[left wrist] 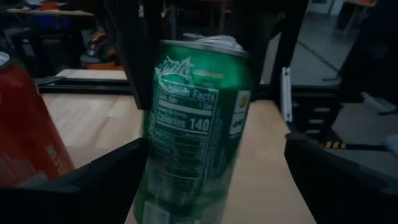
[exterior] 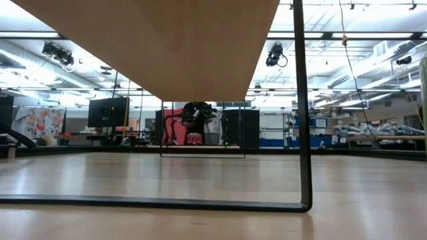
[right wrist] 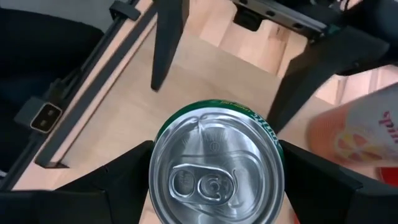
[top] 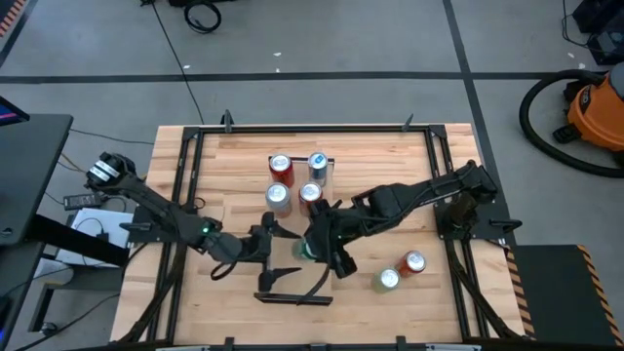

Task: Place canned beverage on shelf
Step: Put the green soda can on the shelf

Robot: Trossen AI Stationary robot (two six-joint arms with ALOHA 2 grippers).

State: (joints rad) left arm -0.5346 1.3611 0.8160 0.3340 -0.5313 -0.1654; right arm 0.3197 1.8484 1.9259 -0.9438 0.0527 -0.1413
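High view looked straight down over the whole counter (top: 390,146). Low view sat at counter height, facing the room. Both wrist views pressed close on one shared green can (left wrist: 196,124), side-on and top-down.

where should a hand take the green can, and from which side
Around its round side wall, mid-height, with one finger on each side. The green can stands upright with its lid up, as the right hand straddles it from above. The left hand flanks it level, at label height.
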